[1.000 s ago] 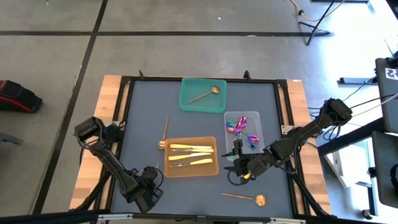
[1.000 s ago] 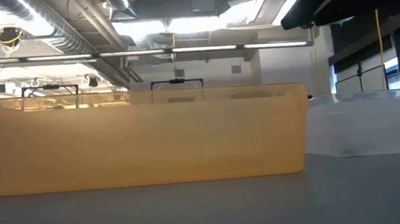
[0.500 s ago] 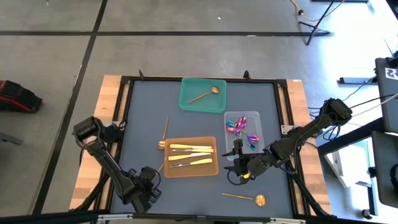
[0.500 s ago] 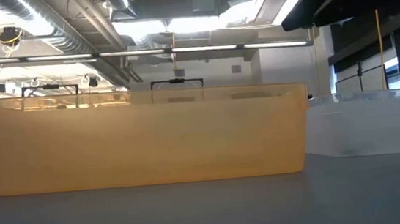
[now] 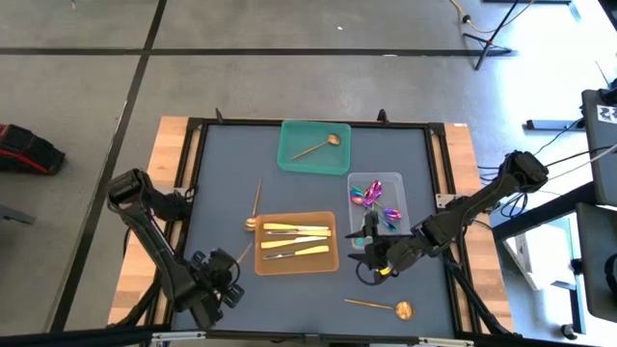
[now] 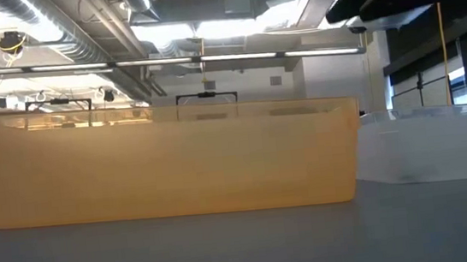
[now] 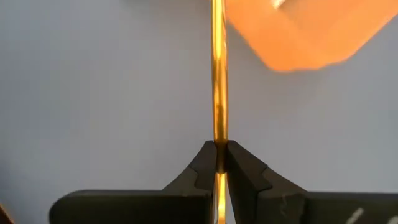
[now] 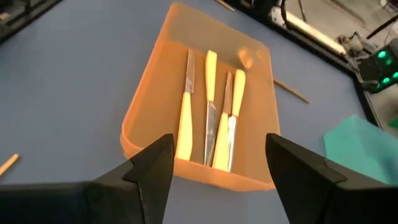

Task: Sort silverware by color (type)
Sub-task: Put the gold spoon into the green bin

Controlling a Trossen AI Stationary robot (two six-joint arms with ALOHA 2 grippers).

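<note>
Near counter's front-left | left end effector [image 7: 220,163] clenching gold spoon [image 7: 218,81] handle — lifting due, then carrying to orange tray | right end effector [image 8: 217,168] gaping, idling

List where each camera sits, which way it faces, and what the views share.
High view: above the table, looking straight down; both arms show, with the left gripper and the right gripper.
Low view: at tabletop height, looking level at the orange tray; an arm's dark underside crosses the top corner.
Left wrist view: behind its own fingers, shut on a gold spoon handle.
Right wrist view: behind its open fingers, facing the yellow-handled knives.
Shared: the orange tray appears in all four.
</note>
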